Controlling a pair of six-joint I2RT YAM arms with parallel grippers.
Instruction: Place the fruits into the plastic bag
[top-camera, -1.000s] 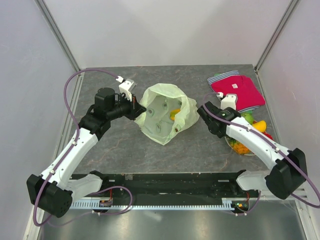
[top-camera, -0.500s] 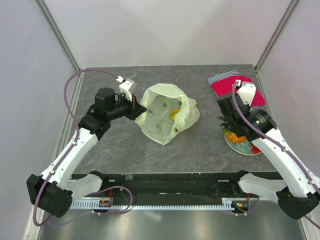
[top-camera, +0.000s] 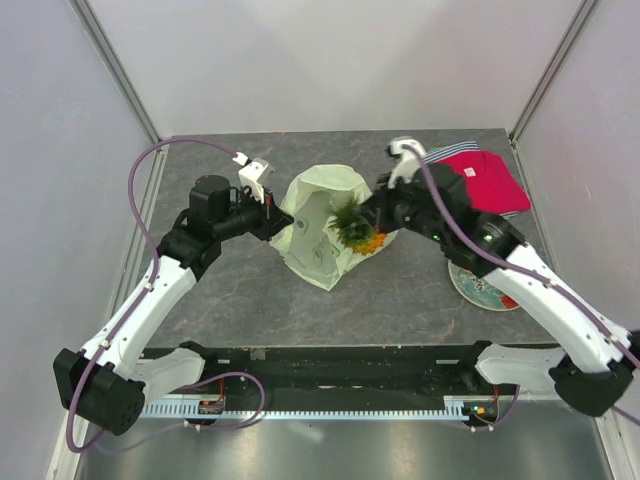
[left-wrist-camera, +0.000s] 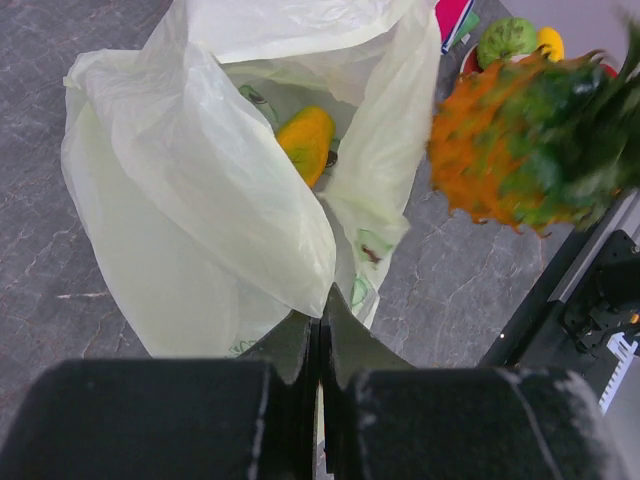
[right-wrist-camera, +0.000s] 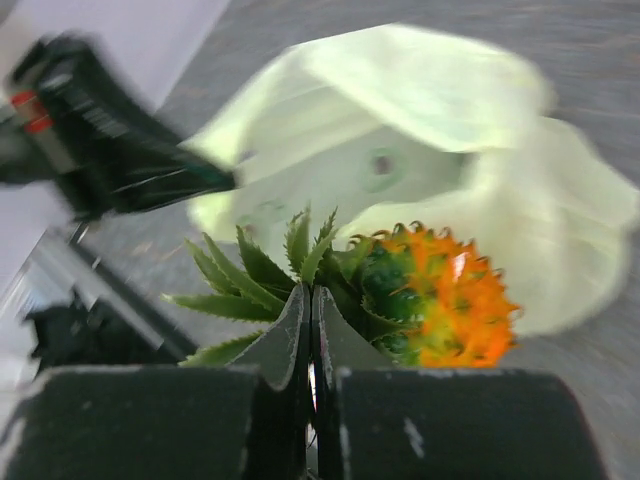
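Observation:
The pale-green plastic bag (top-camera: 322, 225) lies open at mid-table. My left gripper (top-camera: 272, 217) is shut on the bag's left rim (left-wrist-camera: 300, 290) and holds the mouth up. A yellow mango-like fruit (left-wrist-camera: 308, 140) rests inside. My right gripper (top-camera: 372, 222) is shut on the green crown of the orange pineapple (top-camera: 360, 232) and holds it in the air just at the bag's right side. In the right wrist view the pineapple (right-wrist-camera: 440, 300) hangs in front of the bag (right-wrist-camera: 430, 150), leaves pinched between the fingers. A green round fruit (left-wrist-camera: 506, 38) and another yellow piece (left-wrist-camera: 550, 42) lie on the plate far off.
A round floral plate (top-camera: 485, 288) sits at the right, partly under my right arm. A folded red shirt (top-camera: 478, 180) lies at the back right. Grey walls enclose the table on three sides.
My right arm lifted the pineapple off the plate and swung it left to the bag's opening. The left arm and the bag have stayed still.

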